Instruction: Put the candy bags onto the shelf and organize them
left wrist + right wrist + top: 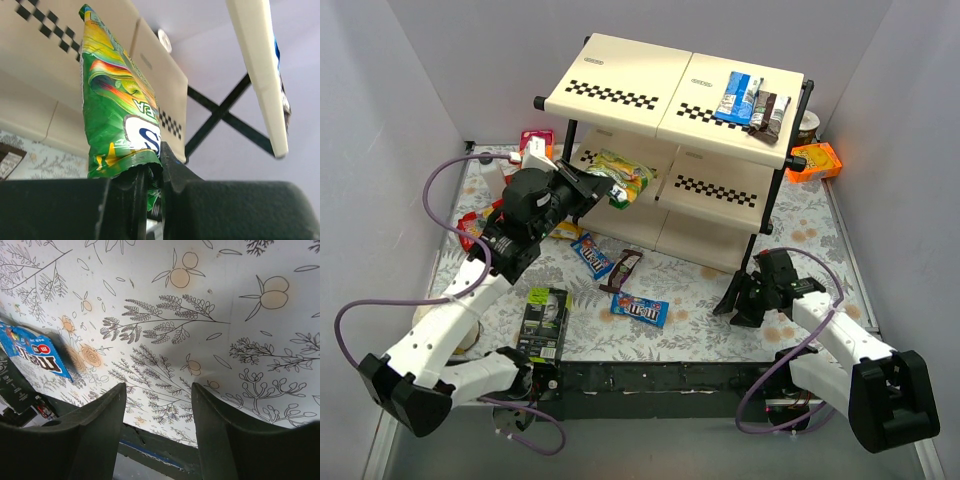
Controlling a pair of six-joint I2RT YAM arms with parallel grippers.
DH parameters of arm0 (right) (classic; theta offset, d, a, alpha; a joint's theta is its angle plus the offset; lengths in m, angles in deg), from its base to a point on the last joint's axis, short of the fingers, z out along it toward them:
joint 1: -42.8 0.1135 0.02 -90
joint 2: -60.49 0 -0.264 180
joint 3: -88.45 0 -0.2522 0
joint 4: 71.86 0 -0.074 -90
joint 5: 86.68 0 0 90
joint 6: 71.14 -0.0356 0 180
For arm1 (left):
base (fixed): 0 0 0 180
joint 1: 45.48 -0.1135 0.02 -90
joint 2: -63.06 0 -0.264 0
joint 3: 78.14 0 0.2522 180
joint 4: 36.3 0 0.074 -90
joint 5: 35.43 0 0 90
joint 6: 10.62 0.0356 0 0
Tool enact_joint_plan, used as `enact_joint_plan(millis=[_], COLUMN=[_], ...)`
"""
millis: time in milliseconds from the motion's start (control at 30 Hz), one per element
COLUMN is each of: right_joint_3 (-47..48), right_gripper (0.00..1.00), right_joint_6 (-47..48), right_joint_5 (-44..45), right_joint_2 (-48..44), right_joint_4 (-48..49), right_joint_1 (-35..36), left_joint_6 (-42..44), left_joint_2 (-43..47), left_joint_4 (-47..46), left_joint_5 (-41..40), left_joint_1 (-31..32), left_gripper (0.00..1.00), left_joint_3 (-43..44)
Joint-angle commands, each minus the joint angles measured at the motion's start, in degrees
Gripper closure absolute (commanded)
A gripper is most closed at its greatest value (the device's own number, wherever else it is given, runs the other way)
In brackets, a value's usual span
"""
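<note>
1. Step in hand: I judge this to be the placing of one bag on the shelf [705, 235]. The left gripper [592, 186] is clamped on the bottom seam of the green-yellow Fox's bag [622, 177] and holds it at the left half of the middle tier [720, 185].
2. Grip check: in the left wrist view the crimped edge sits pinched between the jaws. The bag body stands up and away from them toward the cream panels. I cannot tell whether the bag touches the tier surface.
3. Right gripper [740, 300]: its jaws stand apart with nothing between them. It hangs low over the floral table cover [200, 315], just in front of the shelf's right front post.
4. Already placed, as things lie: a row of bags [750, 98] rests on the right half of the top tier [620, 80].
5. Not yet placed: a blue M&M's bag [640, 310], a second blue bag [591, 255] and a dark brown bar [625, 268] lie on the table cover between the arms.
6. Next move, in my judgement: I carry the held bag further in over the middle panel, keep it below the top tier, and lower it until it lies flat.
7. Release: I part the left jaws only once the bag is supported, then draw the arm straight back so the fingers do not drag the bag off the edge
</note>
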Motion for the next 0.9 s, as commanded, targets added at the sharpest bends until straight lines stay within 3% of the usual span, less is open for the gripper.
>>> enact_joint_plan(millis=[0, 200, 400, 700, 867], right_joint_3=[2.7, 2.9, 3.0, 3.3, 3.4], right_gripper=[0.39, 0.39, 0.39, 0.4, 0.4], right_joint_6=[0.0, 0.2, 0.8, 0.9, 0.7], right_joint_5=[-1.2, -1.9, -1.9, -1.1, -0.6], right_joint_2=[1.6, 2.4, 2.3, 2.5, 2.2], right_joint_4=[2.3, 3.1, 3.1, 3.0, 3.1], right_joint_1=[-0.1, -0.1, -0.1, -0.2, -0.2], left_joint_6=[-2.8, -4.4, -7.4, -7.9, -10.8], left_joint_2=[-2.1, -7.0, -13.5, -24.3, -25.8], left_joint_4=[-10.2, -19.7, -22.7, -14.5, -12.7], left_joint_5=[-8.5, -8.3, -6.3, -3.4, -4.5], left_joint_1=[-1.1, -4.7, -7.3, -9.3, -10.8], left_gripper=[1.0, 1.0, 1.0, 0.95, 0.92], left_joint_3=[-1.4, -4.2, -3.8, 6.4, 7.2])
